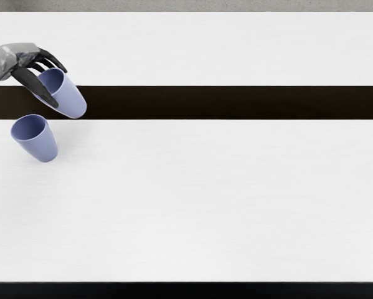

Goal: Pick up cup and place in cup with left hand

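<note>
Two blue cups (39, 144), one standing, one held cup (73, 103) in left hand (28, 58)

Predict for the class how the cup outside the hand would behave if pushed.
The free cup would probably tip if pushed near its rim, since its tall wall narrows toward the base. On its side it would likely roll in a curve, being round and tapered. Its even, undented rim suggests a stiff wall.

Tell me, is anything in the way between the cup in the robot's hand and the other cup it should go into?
Nothing visible stands between the held cup, in the left hand, and the other cup, whose open mouth shows uncovered.
</note>
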Tool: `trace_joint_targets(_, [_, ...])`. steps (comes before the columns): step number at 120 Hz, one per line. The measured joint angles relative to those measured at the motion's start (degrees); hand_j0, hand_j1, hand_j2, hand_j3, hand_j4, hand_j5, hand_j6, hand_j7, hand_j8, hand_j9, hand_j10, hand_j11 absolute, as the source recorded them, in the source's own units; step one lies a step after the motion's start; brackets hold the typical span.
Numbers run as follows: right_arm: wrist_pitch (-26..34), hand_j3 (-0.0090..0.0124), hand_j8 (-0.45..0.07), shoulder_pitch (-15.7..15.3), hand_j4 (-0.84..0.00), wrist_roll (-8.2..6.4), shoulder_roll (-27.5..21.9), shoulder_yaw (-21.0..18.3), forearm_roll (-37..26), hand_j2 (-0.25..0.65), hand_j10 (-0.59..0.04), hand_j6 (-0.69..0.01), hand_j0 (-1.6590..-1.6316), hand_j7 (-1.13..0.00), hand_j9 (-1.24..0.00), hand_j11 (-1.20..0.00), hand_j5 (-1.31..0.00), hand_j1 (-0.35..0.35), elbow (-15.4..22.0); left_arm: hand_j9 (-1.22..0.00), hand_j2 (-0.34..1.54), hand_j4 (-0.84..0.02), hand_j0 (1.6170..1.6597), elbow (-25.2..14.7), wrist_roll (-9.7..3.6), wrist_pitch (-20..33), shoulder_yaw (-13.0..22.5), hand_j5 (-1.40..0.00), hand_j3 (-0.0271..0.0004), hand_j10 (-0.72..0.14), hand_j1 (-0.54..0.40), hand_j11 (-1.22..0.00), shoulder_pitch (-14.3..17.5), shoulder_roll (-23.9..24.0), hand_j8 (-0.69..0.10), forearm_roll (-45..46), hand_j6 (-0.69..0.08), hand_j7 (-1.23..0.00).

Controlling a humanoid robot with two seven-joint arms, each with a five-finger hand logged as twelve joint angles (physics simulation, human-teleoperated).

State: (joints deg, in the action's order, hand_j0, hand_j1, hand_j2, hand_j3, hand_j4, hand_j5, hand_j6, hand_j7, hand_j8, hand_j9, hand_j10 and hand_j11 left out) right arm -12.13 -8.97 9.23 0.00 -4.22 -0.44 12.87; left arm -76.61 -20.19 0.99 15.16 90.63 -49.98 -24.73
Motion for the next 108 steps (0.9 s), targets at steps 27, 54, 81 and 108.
trace_joint_targets(27, [0.00, 0.0000, -0.015, 0.00, -0.015, 0.00, 0.00, 0.00, 0.00, -0.003, -0.015, -0.015, -1.6581, -0.02, -0.02, -0.02, -0.02, -0.331, 0.00, -0.72, 0.30, -0.472, 1.6567, -4.42, -1.26, -2.32, -0.06, -0.73, 0.0000, -0.432, -0.168, -0.71, 3.37, -3.24, -0.264, 0.11, -0.291, -0.71])
trace_joint_targets(54, [0.00, 0.0000, -0.015, -0.01, -0.015, 0.00, 0.00, 0.00, 0.00, -0.003, -0.015, -0.015, -1.6581, -0.02, -0.02, -0.02, -0.02, -0.331, 0.00, -0.71, 0.31, -0.466, 1.6568, -5.51, -3.48, -8.59, -1.56, -0.72, 0.0000, -0.432, -0.175, -0.71, 5.42, -7.73, -0.271, 0.33, -0.295, -0.70])
trace_joint_targets(81, [0.00, 0.0000, -0.015, -0.01, -0.015, 0.00, 0.00, 0.00, 0.00, -0.003, -0.015, -0.015, -1.6581, -0.02, -0.02, -0.02, -0.02, -0.331, 0.02, -0.70, 0.23, -0.454, 1.6563, -5.96, -5.30, -13.01, -3.62, -0.73, 0.0000, -0.416, -0.166, -0.70, 7.21, -11.14, -0.258, 0.50, -0.282, -0.69])
trace_joint_targets(108, [0.00, 0.0000, -0.015, -0.01, -0.015, 0.00, 0.00, 0.00, 0.00, -0.003, -0.015, -0.015, -1.6581, -0.02, -0.02, -0.02, -0.02, -0.331, 0.00, -0.70, 0.24, -0.454, 1.6564, -7.15, -6.47, -16.67, -5.39, -0.73, 0.0000, -0.420, -0.170, -0.70, 7.35, -14.01, -0.261, 0.66, -0.288, -0.69])
